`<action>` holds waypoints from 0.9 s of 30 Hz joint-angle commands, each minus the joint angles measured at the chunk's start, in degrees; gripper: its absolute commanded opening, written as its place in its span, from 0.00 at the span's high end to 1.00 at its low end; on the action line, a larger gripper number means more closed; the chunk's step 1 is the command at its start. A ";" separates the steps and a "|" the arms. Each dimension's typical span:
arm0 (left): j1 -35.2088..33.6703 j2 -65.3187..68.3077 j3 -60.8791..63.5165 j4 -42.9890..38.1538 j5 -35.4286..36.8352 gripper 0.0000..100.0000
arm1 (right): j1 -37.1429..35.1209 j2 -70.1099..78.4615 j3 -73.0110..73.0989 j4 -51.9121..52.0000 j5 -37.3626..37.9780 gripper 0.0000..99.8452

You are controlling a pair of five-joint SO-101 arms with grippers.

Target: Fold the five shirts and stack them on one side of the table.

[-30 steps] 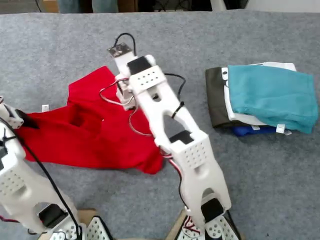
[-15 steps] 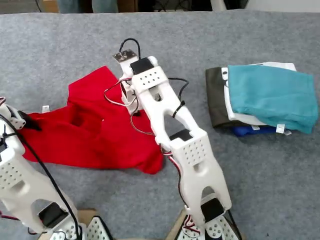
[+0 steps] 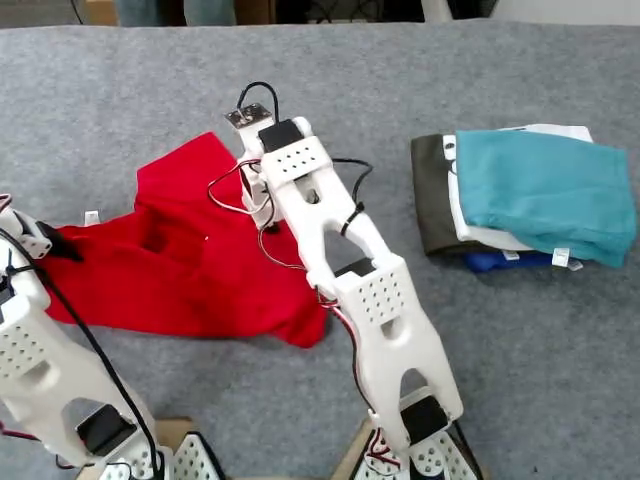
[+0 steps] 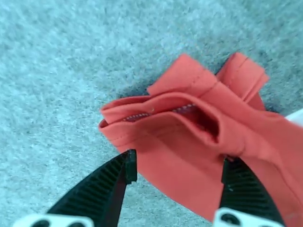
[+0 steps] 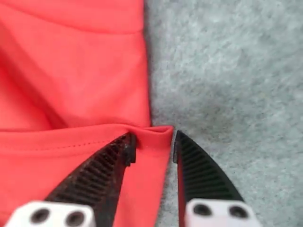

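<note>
Red shirt lies crumpled on counter, left of stack of folded ones. Left gripper open around bunched edge, right gripper open around corner. Fold looks barely begun. Next: pinch both spots, lift together.

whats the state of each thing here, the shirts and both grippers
red shirt: unfolded, spread out and rumpled, one edge bunched up
stack of folded shirts: four folded and piled, teal one on top
left gripper: open wide, jaws either side of the red shirt's bunched edge
right gripper: open a little, a corner of the red shirt between its jaws
</note>
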 commanded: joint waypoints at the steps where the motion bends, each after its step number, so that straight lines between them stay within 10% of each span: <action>1: -0.04 -0.44 -2.51 0.35 0.35 0.70 | 0.70 0.13 0.48 -0.18 -0.44 0.86; 27: -0.40 -7.03 -2.95 3.25 0.44 0.70 | 5.71 -1.27 -17.36 8.35 -3.78 0.99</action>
